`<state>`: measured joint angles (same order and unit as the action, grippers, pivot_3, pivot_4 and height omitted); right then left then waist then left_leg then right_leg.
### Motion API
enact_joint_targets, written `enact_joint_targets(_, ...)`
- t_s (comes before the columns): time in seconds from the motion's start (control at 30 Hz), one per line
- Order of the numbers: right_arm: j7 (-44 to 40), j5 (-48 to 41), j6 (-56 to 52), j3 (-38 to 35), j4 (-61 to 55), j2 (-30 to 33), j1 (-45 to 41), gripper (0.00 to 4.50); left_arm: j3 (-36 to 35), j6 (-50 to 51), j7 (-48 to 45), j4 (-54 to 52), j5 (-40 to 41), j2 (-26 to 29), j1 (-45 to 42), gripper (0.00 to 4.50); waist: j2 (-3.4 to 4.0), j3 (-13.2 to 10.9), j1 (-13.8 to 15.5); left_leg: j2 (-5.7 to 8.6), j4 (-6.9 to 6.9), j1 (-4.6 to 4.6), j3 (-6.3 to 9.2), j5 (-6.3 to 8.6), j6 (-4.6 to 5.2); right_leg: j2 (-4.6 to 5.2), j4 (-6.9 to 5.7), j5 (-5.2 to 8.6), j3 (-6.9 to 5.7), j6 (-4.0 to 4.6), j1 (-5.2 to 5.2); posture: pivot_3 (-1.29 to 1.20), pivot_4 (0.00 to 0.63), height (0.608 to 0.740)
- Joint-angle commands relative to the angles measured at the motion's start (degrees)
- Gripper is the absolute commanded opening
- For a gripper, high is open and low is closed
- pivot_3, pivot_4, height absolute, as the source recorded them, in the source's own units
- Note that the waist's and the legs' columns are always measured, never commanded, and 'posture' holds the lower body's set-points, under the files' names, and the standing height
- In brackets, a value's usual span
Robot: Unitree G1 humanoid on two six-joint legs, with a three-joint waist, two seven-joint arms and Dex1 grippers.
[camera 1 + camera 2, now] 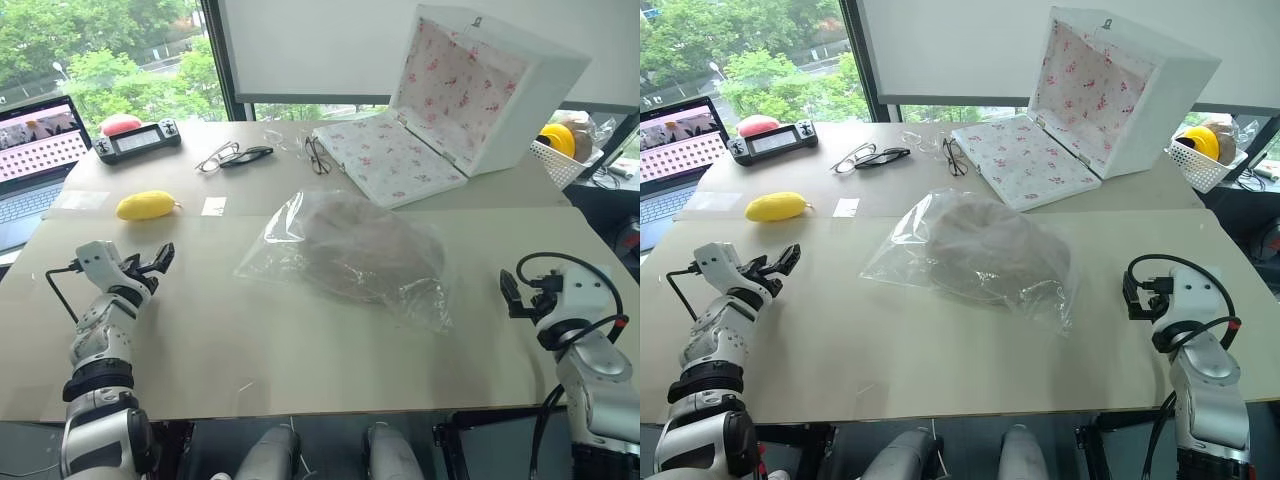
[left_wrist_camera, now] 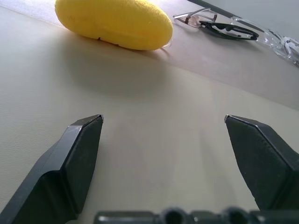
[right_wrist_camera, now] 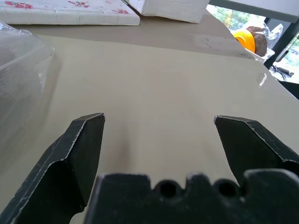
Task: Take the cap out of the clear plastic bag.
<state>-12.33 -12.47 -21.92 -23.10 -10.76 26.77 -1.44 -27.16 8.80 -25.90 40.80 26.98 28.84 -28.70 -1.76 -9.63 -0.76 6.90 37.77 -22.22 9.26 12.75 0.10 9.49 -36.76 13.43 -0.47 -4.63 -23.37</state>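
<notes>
Beige cap (image 1: pixel 362 243) inside clear plastic bag (image 1: pixel 415 293), no legible writing

table (image 1: pixel 300 350): beige | on it: clear plastic bag (image 1: pixel 400 285), yellow lemon-shaped object (image 1: pixel 146 205), glasses (image 1: pixel 233 156), floral-lined box (image 1: pixel 470 100)

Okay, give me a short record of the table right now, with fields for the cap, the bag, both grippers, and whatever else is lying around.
cap: inside the bag, mid-table
clear plastic bag: lying flat, untouched
left gripper: open, empty, apart from the bag
right gripper: open, empty, apart from the bag
floral-lined box: open, behind the bag
yellow object: ahead of the left gripper
glasses: far side of the table
</notes>
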Motion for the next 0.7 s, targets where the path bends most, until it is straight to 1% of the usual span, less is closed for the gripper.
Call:
enact_joint_targets(0.03,-0.2,-0.9,1.1,-1.8,-3.4,0.1,0.4,4.47,0.8,-1.0,0.0,-1.3,-1.2,0.2,-0.8,4.49,0.00,0.0,0.0,0.00,0.00,0.00,0.00,0.00,0.00,0.00,0.00,0.00,0.00,0.00,0.00,0.00,0.150,0.740)
enact_joint_targets(0.07,-0.4,-1.7,1.3,-2.3,-4.0,-0.3,0.8,4.47,1.5,-1.0,0.3,-1.6,-1.8,-0.1,-0.9,4.49,0.00,0.0,0.1,0.00,0.00,0.00,0.00,0.00,0.00,0.00,0.00,0.00,0.00,0.00,0.00,0.00,0.150,0.740)
enact_joint_targets(0.17,-3.8,-7.8,0.3,-6.0,-6.7,0.2,1.4,4.47,7.2,-1.8,-2.9,-4.3,-5.2,-0.8,-2.2,4.49,0.01,0.0,0.4,0.01,-0.01,-0.01,0.00,0.00,0.00,0.01,0.01,0.00,-0.01,0.00,0.01,0.00,0.150,0.740)
enact_joint_targets(0.2,-5.5,-9.7,-0.1,-6.8,-7.8,1.0,1.7,4.47,9.9,-2.1,-5.3,-6.8,-6.6,-0.4,-2.4,4.49,0.02,0.0,0.6,0.03,0.00,-0.03,0.00,0.00,0.00,0.02,0.01,0.00,0.00,0.00,0.01,0.00,0.150,0.740)
enact_joint_targets(0.27,-9.2,-12.8,-1.6,-7.6,-10.0,3.3,2.7,4.47,13.8,-0.7,-10.9,-12.6,-6.9,0.7,-2.0,4.49,0.01,0.0,0.7,0.04,0.01,-0.05,-0.01,0.00,0.01,0.02,0.08,-0.02,0.00,-0.03,0.04,0.00,0.150,0.740)
enact_joint_targets(0.33,-13.2,-16.5,-3.4,-8.4,-12.0,5.7,3.9,4.47,16.2,1.4,-16.6,-18.8,-5.8,2.4,-1.1,4.49,0.01,0.0,0.6,0.03,0.00,-0.09,-0.02,0.00,0.02,0.01,0.13,-0.03,0.00,-0.03,0.02,0.00,0.150,0.740)
enact_joint_targets(0.43,-20.4,-27.4,-9.5,-11.8,-17.3,10.4,7.0,4.47,19.9,1.9,-26.2,-26.1,-6.3,7.9,1.3,4.49,0.08,-0.1,-0.1,-0.11,-0.03,-0.09,-0.05,0.08,0.09,-0.09,0.20,-0.03,0.00,-0.01,0.00,0.00,0.150,0.740)
enact_joint_targets(0.47,-21.8,-30.1,-11.3,-12.7,-18.6,11.7,7.9,4.47,20.6,1.8,-28.3,-27.3,-6.5,9.3,1.9,4.49,0.14,-0.1,-0.2,-0.21,-0.10,-0.08,-0.13,0.13,0.13,-0.15,0.27,-0.02,0.04,0.01,-0.01,0.00,0.150,0.740)
enact_joint_targets(0.53,-29.6,-35.8,-14.5,-14.3,-23.2,16.6,13.0,4.47,22.4,1.0,-34.0,-29.7,-6.7,12.6,2.1,4.49,0.45,-0.1,-0.4,-0.41,-0.18,-0.04,-0.31,0.22,0.17,-0.28,0.46,-0.04,0.19,0.06,0.01,0.00,0.150,0.740)
enact_joint_targets(0.6,-35.3,-40.3,-16.9,-15.8,-26.3,20.5,17.0,4.47,23.8,0.8,-38.2,-31.5,-6.4,14.6,1.5,4.49,0.54,-0.1,-0.2,-0.48,-0.37,0.01,-0.48,0.23,0.19,-0.32,0.63,-0.06,0.25,0.09,0.02,0.00,0.150,0.740)
enact_joint_targets(0.67,-38.0,-42.7,-18.2,-16.8,-27.3,23.5,18.3,4.47,25.7,-0.3,-42.0,-32.4,-6.8,15.8,0.6,4.49,0.53,-0.1,0.1,-0.67,-0.41,0.01,-0.52,0.23,0.19,-0.50,0.75,-0.07,0.22,0.09,0.07,0.00,0.150,0.740)
enact_joint_targets(0.7,-38.4,-42.9,-18.6,-16.6,-27.2,25.0,17.8,4.47,27.3,-2.4,-43.8,-32.4,-8.3,16.4,0.2,4.49,0.52,-0.1,0.1,-0.73,-0.41,0.01,-0.55,0.23,0.19,-0.56,0.79,-0.09,0.22,0.11,0.10,0.00,0.150,0.740)
